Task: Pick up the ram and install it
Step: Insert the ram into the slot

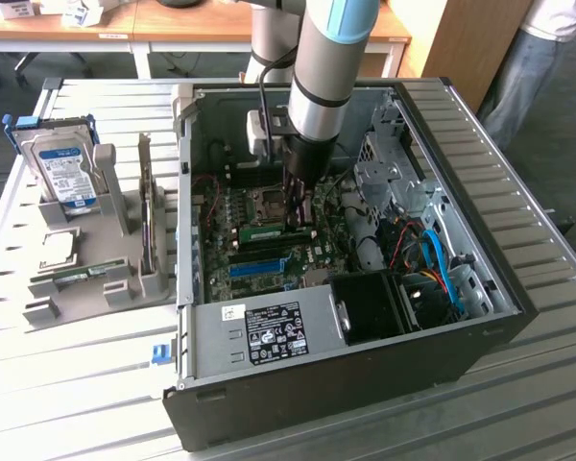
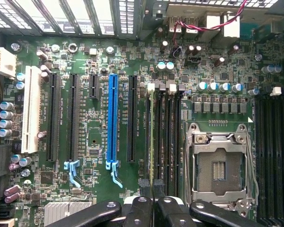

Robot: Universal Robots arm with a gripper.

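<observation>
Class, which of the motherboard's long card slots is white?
The white slot at the row's end, farthest from the processor socket; the others are black or blue.

The arm [image 1: 328, 58] is held steeply, wrist lowest; the gripper [image 1: 300, 209] is pointed straight down, its fingers [image 2: 145, 185] drawn close together.

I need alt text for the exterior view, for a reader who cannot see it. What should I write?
A robot arm reaches down into an open computer case, its gripper shut on a green ram stick set in a slot on the motherboard. On the exterior view's left, a grey holder carries a hard drive.
</observation>
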